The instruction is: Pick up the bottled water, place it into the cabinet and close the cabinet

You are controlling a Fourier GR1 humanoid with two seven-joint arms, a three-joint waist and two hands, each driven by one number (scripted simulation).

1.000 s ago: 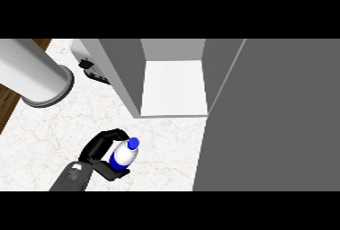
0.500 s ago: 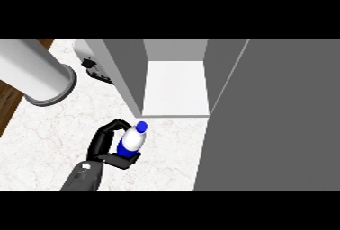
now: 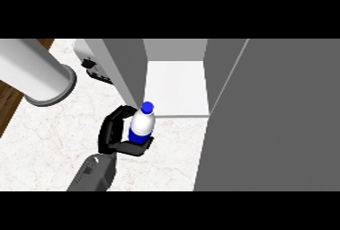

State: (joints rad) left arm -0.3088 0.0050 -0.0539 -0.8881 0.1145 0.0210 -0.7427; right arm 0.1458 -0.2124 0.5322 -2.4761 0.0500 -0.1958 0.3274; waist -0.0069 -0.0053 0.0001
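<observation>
The bottled water (image 3: pixel 140 123), white with a blue cap and blue label, stands upright in my left hand (image 3: pixel 109 130). The hand's fingers curl round the bottle from the left and from below. It is raised over the marble counter (image 3: pixel 53 139), just in front of the cabinet's left wall (image 3: pixel 129 72). The cabinet's white shelf floor (image 3: pixel 176 90) lies open right behind the bottle. The open cabinet door (image 3: pixel 279 117) fills the right side as a large grey panel. My right hand is out of sight.
A thick pale grey cylinder (image 3: pixel 33 72) slants in from the upper left. A small grey appliance with a black knob (image 3: pixel 93 67) sits behind the cabinet's left wall. A strip of brown wood (image 3: pixel 10 103) marks the counter's left edge.
My left hand has carried the bottle forward and to the right, from the counter's middle up to the cabinet's opening. The door has not moved.
</observation>
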